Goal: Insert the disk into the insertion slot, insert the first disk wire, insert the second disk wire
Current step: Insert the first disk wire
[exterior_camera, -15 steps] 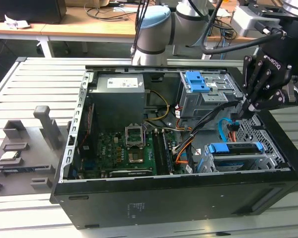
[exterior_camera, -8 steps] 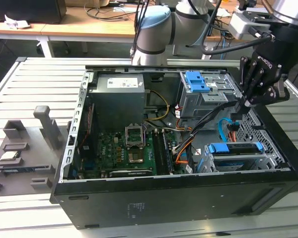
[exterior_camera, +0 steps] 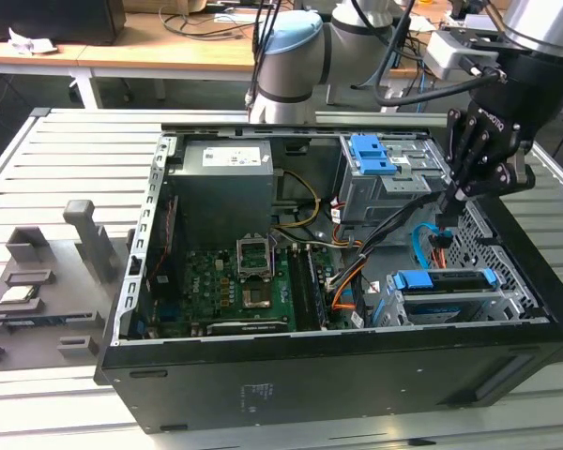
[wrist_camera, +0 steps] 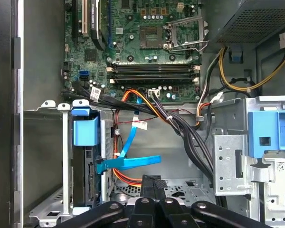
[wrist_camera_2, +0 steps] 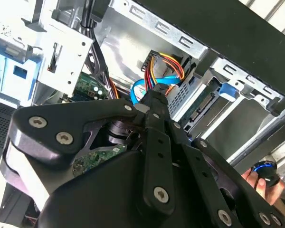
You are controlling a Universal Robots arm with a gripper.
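The disk [exterior_camera: 441, 279], framed by its blue caddy, lies inside the insertion slot [exterior_camera: 507, 302] at the case's front on the exterior view's right; it is also seen as the disk [wrist_camera: 85, 142] in the slot [wrist_camera: 47, 156]. A flat blue wire [wrist_camera: 130, 162] reaches the disk's rear edge. My gripper [exterior_camera: 448, 200] hangs just above and behind the slot. In both wrist views its fingers are pressed together, gripper [wrist_camera: 152, 179] and gripper [wrist_camera_2: 154, 95], on a black plug with red, yellow and orange wires [wrist_camera_2: 164, 61].
A taller grey cage with a blue latch [exterior_camera: 380, 155] stands behind the slot. Black cable bundles [wrist_camera: 190, 137] run past it. The motherboard [exterior_camera: 239, 281] and power supply [exterior_camera: 220, 187] fill the case's other half. A hand [wrist_camera_2: 256, 183] shows beyond the case wall.
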